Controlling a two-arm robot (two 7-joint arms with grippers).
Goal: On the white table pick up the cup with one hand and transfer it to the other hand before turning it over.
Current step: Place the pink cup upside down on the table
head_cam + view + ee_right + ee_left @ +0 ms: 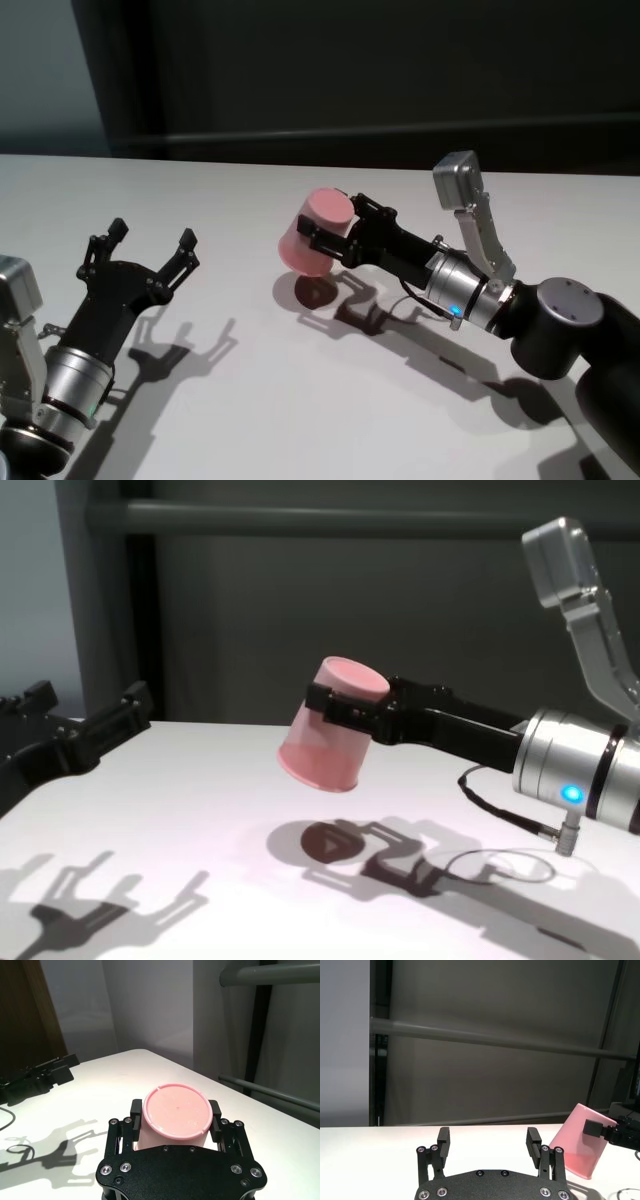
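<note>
The pink cup [318, 240] hangs above the white table [300, 400], tilted, with its flat base up and its wider rim pointing down and to the left. My right gripper [335, 225] is shut on it, one finger on each side of the wall near the base [175, 1112]. In the chest view the cup [330, 735] casts a shadow on the table below. My left gripper [152, 235] hovers above the table at the left, open and empty, well apart from the cup. From the left wrist view the cup [580, 1142] sits off to one side of the open left gripper [488, 1137].
A dark wall with a grey horizontal rail [300, 518] stands behind the table's far edge. A thin cable [500, 805] loops under my right wrist. Bare tabletop [200, 810] lies between the two arms.
</note>
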